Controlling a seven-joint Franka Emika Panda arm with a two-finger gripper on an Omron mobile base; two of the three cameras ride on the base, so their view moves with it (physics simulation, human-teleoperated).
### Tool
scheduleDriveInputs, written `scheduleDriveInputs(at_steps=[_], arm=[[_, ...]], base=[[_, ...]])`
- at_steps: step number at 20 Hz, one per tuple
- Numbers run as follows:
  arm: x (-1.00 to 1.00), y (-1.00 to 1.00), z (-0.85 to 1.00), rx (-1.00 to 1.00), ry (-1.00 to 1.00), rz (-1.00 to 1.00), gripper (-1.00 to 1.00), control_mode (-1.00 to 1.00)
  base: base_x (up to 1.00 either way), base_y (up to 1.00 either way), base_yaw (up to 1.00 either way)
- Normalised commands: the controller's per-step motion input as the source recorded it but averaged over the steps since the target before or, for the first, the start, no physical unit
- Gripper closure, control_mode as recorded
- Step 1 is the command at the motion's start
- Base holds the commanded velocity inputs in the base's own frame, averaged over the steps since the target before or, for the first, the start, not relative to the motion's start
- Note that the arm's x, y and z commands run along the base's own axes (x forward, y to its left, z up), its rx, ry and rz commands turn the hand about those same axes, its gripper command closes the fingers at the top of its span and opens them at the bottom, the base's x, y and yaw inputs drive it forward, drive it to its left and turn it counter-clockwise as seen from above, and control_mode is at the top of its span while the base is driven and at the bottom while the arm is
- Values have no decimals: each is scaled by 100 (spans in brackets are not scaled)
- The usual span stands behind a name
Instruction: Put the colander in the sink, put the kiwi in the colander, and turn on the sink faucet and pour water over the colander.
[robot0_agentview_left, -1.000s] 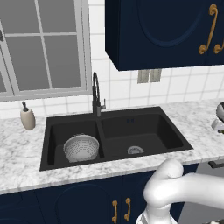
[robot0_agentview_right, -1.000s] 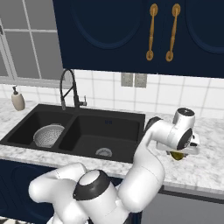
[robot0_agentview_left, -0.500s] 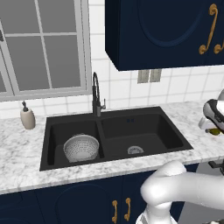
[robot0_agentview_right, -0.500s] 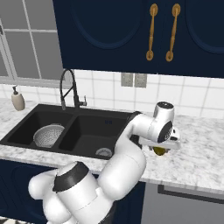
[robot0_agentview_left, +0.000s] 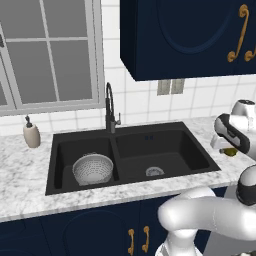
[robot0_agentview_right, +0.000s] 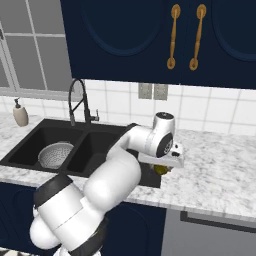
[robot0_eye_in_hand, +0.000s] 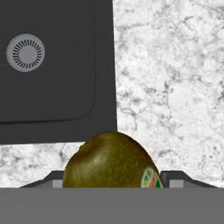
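The colander (robot0_agentview_left: 93, 169) sits in the sink's (robot0_agentview_left: 165, 131) left basin, and the claw (robot0_agentview_right: 161, 169) grasps the kiwi (robot0_eye_in_hand: 110, 161) above the surface (robot0_agentview_right: 220, 165); faucet (robot0_agentview_left: 110, 107) off.

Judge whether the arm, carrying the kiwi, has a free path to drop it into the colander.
Probably yes: the colander sits open-topped in the left basin of the sink, nothing covers it, and the kiwi sits between the fingers.

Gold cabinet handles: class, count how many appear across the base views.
4. Two on the upper cabinet; two on the lower cabinet below the sink. Others may be hidden.
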Motion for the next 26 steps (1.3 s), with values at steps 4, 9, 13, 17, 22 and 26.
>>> scheduleDriveInputs(at_steps=[4, 9, 13, 17, 22, 26], arm=[[-13, 53, 8, 0, 0, 0, 100, -100], [-7, 73, 1, 0, 0, 0, 100, -100], [-5, 75, 0, 0, 0, 0, 100, -100], [-4, 70, 2, 0, 1, 0, 100, -100], [-6, 66, 1, 0, 1, 0, 100, -100], [0, 71, 1, 0, 1, 0, 100, -100]], base=[[0, 0, 0], [0, 0, 0], [0, 0, 0], [0, 0, 0], [0, 0, 0], [0, 0, 0]])
